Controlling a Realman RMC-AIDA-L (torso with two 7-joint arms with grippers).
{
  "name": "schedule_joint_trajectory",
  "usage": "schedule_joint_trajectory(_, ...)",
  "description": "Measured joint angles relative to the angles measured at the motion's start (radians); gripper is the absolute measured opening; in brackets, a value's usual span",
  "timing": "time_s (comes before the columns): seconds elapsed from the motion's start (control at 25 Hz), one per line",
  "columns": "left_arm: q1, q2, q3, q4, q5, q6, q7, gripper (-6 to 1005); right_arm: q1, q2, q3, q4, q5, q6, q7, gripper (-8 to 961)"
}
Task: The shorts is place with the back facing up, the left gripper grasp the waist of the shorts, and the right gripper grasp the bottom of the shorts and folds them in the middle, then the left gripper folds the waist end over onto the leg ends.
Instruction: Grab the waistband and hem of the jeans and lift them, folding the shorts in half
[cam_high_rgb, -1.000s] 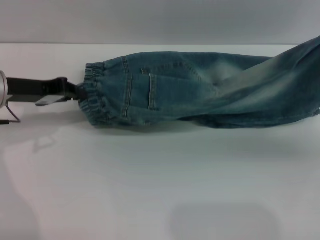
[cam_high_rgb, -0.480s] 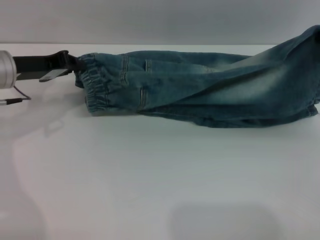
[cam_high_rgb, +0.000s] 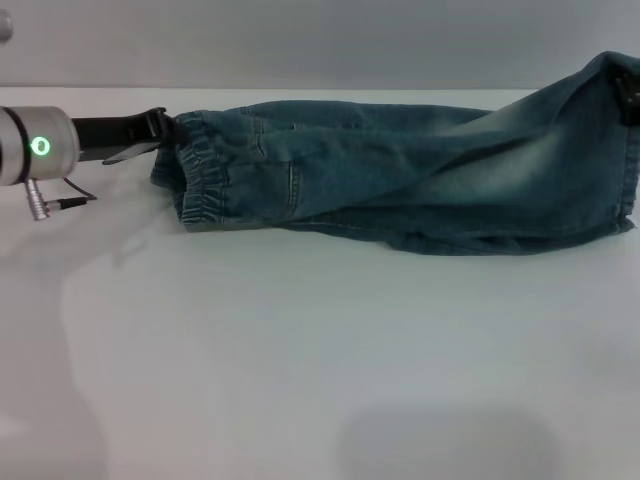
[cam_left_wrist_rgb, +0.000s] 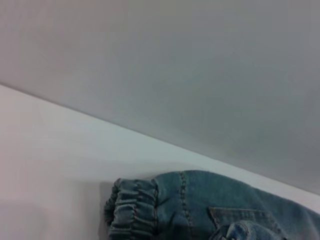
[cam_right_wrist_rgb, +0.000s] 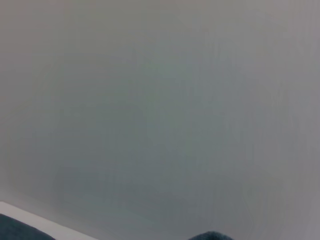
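The left gripper (cam_high_rgb: 165, 128) is clamped on the waist of the shorts (cam_high_rgb: 198, 170), near the white table's (cam_high_rgb: 300, 350) far edge. Toward the robot from it lies broad bare tabletop. The shorts (cam_high_rgb: 420, 175) stretch away from that gripper as a long folded band of faded blue-green denim, their far end lifted at the right gripper (cam_high_rgb: 630, 100), whose fingers cannot be made out.
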Motion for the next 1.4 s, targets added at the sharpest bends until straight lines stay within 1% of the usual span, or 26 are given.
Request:
schedule_joint_trajectory(0.28,-0.022,-0.003,0.073,-0.049,0.0,-0.11,0.004,50,0.026,0.002,-0.021,0.028,0.0,0.101,0.0,1)
schedule_joint_trajectory(0.64,-0.029,-0.005,0.084,-0.05,0.0,-0.133,0.005,52,0.035,0.001,-0.022,0.046,0.0,0.181,0.006,1)
schedule_joint_trajectory(1.04,-0.031,-0.005,0.088,-0.049,0.005,-0.156,0.006,54,0.018,-0.006,-0.022,0.069,-0.006,0.196,0.006,1)
schedule_joint_trajectory(1.24,-0.031,-0.005,0.134,-0.041,0.001,-0.171,0.022,54,0.013,-0.006,-0.022,0.071,-0.007,0.197,0.002,1)
schedule_joint_trajectory(1.4,-0.033,-0.005,0.14,-0.04,-0.001,-0.197,0.032,55,0.012,-0.009,-0.016,0.071,-0.008,0.197,0.002,0)
